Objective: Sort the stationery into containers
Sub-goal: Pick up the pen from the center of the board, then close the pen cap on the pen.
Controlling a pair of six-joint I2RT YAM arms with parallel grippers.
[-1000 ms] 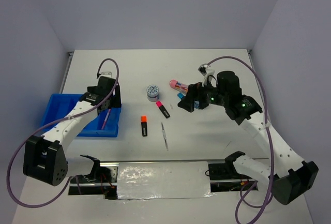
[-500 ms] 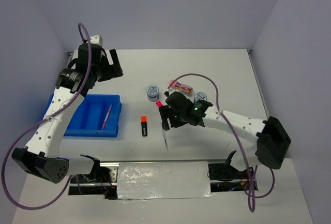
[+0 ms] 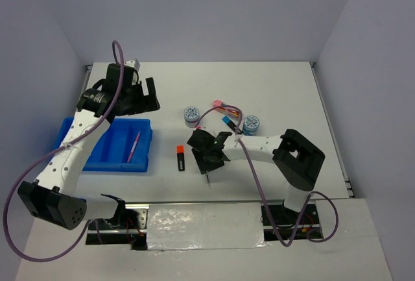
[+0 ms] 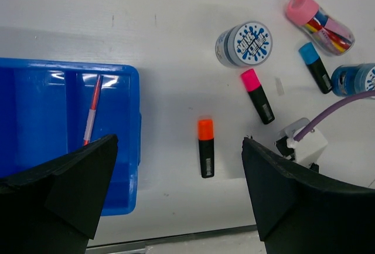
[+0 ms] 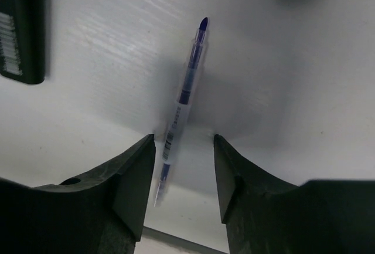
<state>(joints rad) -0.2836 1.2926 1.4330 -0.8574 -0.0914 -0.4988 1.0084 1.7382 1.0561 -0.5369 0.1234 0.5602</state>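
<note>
Stationery is split between two places: one pink pen (image 3: 134,146) already lies in the blue tray (image 3: 65,128), in the long compartment nearest the middle of the table (image 3: 285,86), and the rest is loose on the white top to the tray's right. We see an orange highlighter (image 3: 181,158) closest to the tray, a pink highlighter (image 4: 256,95) and a blue highlighter (image 4: 314,75) further off, and two round tubs (image 3: 192,113) and a pink case (image 3: 224,106) toward the far side of the group.

Our right gripper (image 5: 183,166) is down low over the grey pen (image 5: 184,98), which lies flat on the near side of the highlighters. Its jaws stand open and hold nothing; one finger sits on each side of the barrel with a sliver of table showing between, so the pen is straddled, not pinched. We judge the wrist is turned this way so the fingers close across the thin barrel rather than along it. They sit toward the end away from the blue tip, so the pen might tilt once lifted, and a barrel this thin on a hard top could roll out as the jaws shut.

Our left gripper (image 3: 146,97) hangs high above the gap between tray and loose pieces, jaws wide apart and empty. We take that as a waiting pose: it leaves the tray uncovered and gives its camera both tray and pieces at once.
</note>
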